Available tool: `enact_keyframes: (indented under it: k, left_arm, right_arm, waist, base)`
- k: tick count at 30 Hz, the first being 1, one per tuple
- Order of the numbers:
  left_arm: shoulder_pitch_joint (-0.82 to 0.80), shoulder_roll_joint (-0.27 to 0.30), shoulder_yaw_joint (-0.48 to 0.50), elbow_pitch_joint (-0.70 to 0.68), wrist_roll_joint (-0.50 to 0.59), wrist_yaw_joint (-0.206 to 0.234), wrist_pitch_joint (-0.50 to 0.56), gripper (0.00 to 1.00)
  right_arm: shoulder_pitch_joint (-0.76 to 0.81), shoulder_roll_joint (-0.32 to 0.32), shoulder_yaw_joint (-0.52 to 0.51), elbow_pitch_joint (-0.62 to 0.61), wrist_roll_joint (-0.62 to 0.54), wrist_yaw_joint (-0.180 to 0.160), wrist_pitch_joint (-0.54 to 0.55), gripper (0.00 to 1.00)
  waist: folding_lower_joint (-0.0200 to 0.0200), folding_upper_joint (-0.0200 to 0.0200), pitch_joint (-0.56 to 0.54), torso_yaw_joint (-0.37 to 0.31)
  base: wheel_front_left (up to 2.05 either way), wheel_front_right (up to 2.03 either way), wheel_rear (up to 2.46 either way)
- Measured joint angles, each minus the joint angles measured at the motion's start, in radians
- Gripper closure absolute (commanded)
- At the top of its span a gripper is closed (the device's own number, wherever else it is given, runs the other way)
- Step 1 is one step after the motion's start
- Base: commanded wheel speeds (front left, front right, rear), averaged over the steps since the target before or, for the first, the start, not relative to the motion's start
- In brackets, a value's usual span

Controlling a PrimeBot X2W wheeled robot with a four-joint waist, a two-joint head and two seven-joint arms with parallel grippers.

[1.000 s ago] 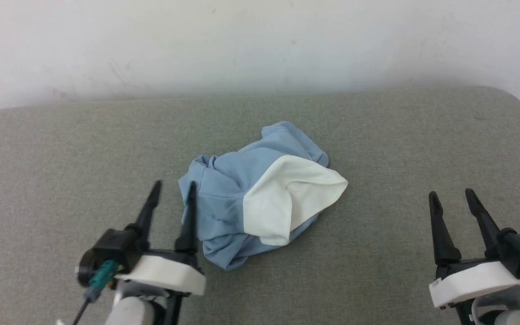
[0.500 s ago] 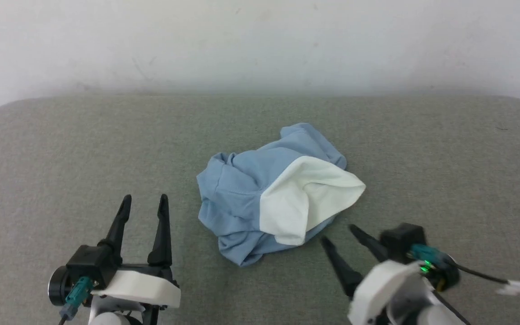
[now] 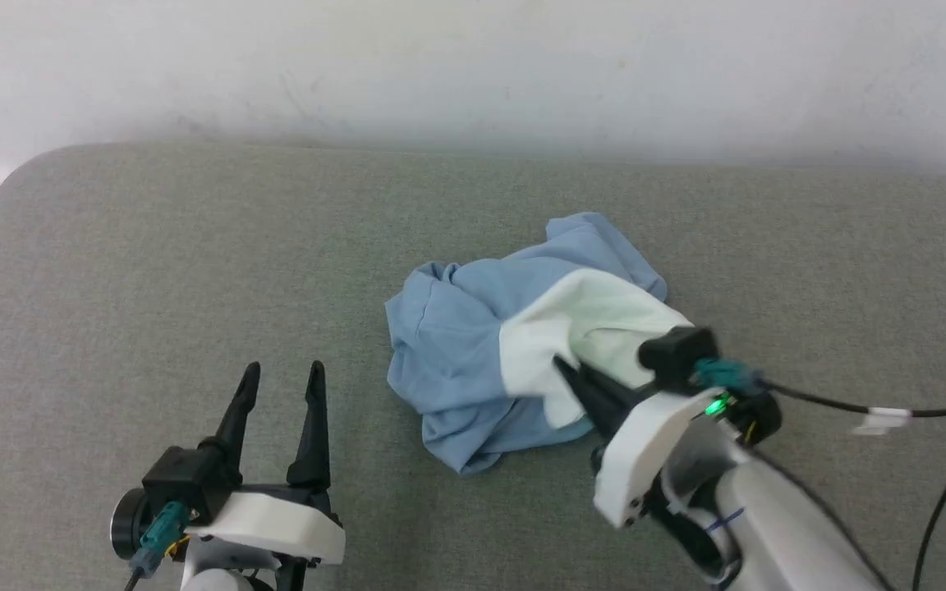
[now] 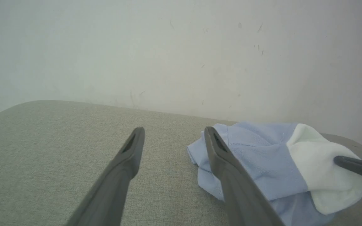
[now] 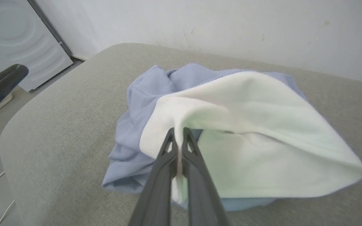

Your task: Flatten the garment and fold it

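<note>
The right gripper (image 5: 177, 131) no longer waits with fingers spread near the front right corner of the grey cushion (image 3: 153, 287) — it now reaches into the garment (image 3: 456, 328) and pinches a fold of its white panel (image 3: 604, 316). The left gripper (image 3: 284, 367), earlier just beside the garment's left edge, now sits clear of it, nearer the front edge.

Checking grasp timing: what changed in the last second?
The right gripper swung in from the right and shut on a fold of the white panel of the garment. The left gripper drew back from the garment's left edge. Unchanged: left gripper open, garment crumpled in place on the grey cushion.
</note>
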Motion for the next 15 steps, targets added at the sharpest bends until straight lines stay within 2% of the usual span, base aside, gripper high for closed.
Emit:
enact_keyframes:
  k: [3,7,12,15]
  left_arm:
    - [0.000,-0.002,0.006,0.000,0.000,0.000,0.000,0.00]
    - [0.000,-0.005,0.009,-0.002,0.000,0.000,0.000,0.00]
    - [0.000,-0.007,0.015,-0.002,0.000,0.000,0.000,0.00]
    - [0.001,-0.008,0.016,-0.001,0.000,0.000,0.000,0.00]
  right_arm:
    - [-0.009,-0.016,-0.067,-0.040,-0.024,0.000,-0.064,1.00]
    - [0.015,-0.048,-0.269,-0.148,-0.084,0.000,-0.117,1.00]
    - [0.183,-0.048,-0.596,-0.279,-0.167,0.000,-0.058,1.00]
    - [0.300,-0.021,-0.741,-0.314,-0.193,0.000,-0.007,1.00]
  waist:
    - [0.0000,0.0000,0.000,-0.012]
    - [0.0000,0.0000,-0.002,-0.032]
    - [0.0000,0.0000,-0.004,-0.059]
    - [-0.0001,0.0000,-0.002,-0.073]
  base:
    - [0.00,0.00,0.00]
    - [0.00,0.00,0.00]
    - [0.00,0.00,0.00]
    - [0.00,0.00,0.00]
